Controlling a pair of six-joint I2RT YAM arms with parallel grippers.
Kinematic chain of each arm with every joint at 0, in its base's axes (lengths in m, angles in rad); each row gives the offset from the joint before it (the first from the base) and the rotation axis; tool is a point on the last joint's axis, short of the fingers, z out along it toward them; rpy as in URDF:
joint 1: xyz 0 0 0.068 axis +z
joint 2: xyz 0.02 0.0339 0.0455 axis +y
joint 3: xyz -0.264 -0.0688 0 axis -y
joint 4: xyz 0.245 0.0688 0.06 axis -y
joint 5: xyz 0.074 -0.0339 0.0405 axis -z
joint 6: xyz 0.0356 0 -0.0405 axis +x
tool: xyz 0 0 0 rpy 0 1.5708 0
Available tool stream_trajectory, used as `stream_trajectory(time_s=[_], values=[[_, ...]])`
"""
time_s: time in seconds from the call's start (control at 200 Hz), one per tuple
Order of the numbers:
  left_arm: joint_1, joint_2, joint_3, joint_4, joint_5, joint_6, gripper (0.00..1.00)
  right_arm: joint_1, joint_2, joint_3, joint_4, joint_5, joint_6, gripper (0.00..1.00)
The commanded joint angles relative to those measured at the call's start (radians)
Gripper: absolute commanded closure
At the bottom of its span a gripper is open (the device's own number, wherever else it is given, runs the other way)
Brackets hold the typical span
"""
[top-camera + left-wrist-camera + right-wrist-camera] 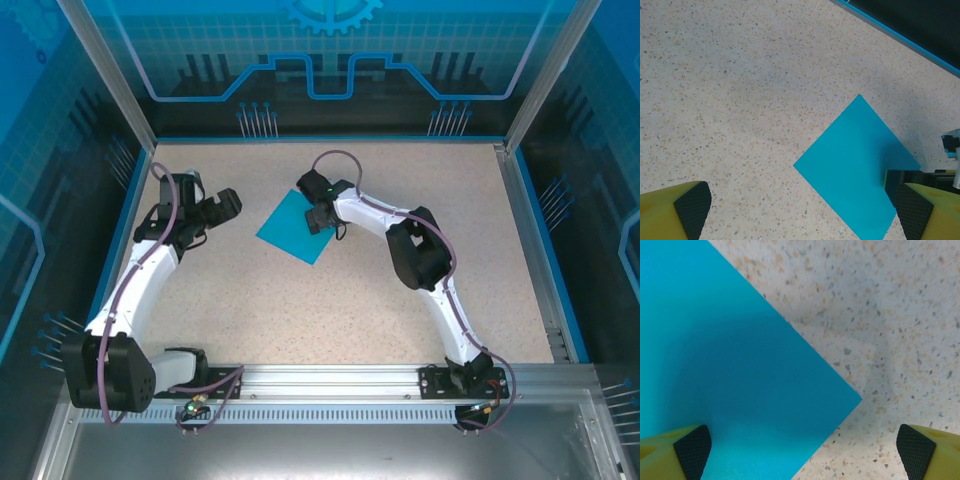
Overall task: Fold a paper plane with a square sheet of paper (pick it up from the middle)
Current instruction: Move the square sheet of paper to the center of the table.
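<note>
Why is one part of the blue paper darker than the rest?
Right wrist view: a soft shadow darkens the square sheet of paper just ahead of the open right end effector. Left wrist view: that dim patch sits near the sheet's right corner. Top external view: the end effector hangs over that spot, likely blocking the light; no glare.

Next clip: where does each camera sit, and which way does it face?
Top external: above and behind the bases, looking down on the table; both arms, left gripper and right gripper show.
Left wrist: on the left arm, looking down at the sheet from beside it; own fingertips at the bottom corners.
Right wrist: close above the sheet's corner, facing down; own fingertips at the bottom corners.
Shared: all three see the sheet.
</note>
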Motion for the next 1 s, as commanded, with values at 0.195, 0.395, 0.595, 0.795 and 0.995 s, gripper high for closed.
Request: stream_trajectory(time_s=[0.195,0.395,0.595,0.795,0.995], values=[[-0.008,0.033,0.039,-0.036,0.030,0.019,0.01,0.007,-0.053,-0.127,-0.208,0.091,0.050,0.00],[-0.008,0.062,0.049,-0.028,0.065,-0.012,0.02,-0.003,-0.273,-0.489,-0.231,0.086,0.153,0.01],[-0.025,0.095,0.072,-0.015,0.088,-0.037,0.01,0.010,-0.443,-0.793,-0.205,-0.007,0.318,0.01],[-0.040,0.115,0.087,-0.006,0.102,-0.048,0.02,0.012,-0.555,-0.728,-0.245,-0.013,0.299,0.01],[-0.044,0.105,0.073,-0.007,0.098,-0.058,0.02,0.010,-0.571,-0.604,-0.151,-0.277,0.089,0.00]])
